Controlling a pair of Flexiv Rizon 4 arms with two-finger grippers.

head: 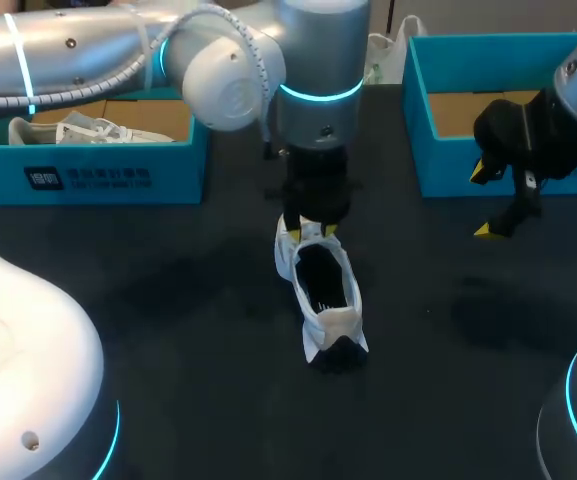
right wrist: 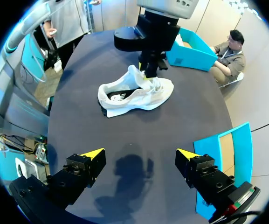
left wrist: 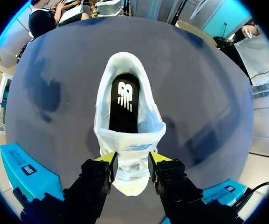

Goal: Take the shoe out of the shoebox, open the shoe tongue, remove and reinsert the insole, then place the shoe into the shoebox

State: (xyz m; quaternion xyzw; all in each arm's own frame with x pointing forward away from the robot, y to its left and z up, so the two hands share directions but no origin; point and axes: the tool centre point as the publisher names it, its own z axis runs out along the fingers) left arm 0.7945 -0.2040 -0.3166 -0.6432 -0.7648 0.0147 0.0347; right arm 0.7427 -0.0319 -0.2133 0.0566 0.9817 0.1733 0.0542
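A white sneaker [head: 323,300] with a black insole [left wrist: 124,105] lies on the dark table, toe toward the far side and heel toward the near edge. My left arm reaches in to the middle of the table. Its gripper [head: 310,230] comes down on the shoe's front, and in the left wrist view this gripper [left wrist: 133,158] has a yellow tip pressed on each side of the tongue and lace area. The right wrist view shows the shoe [right wrist: 136,93] on its sole beneath that arm. My right gripper [head: 485,200] [right wrist: 140,154] hangs open and empty above the table at the right.
A blue shoebox [head: 98,175] at the back left holds another white shoe [head: 88,130]. A second blue shoebox [head: 448,150] stands at the back right, its brown floor bare. My right arm partly covers it.
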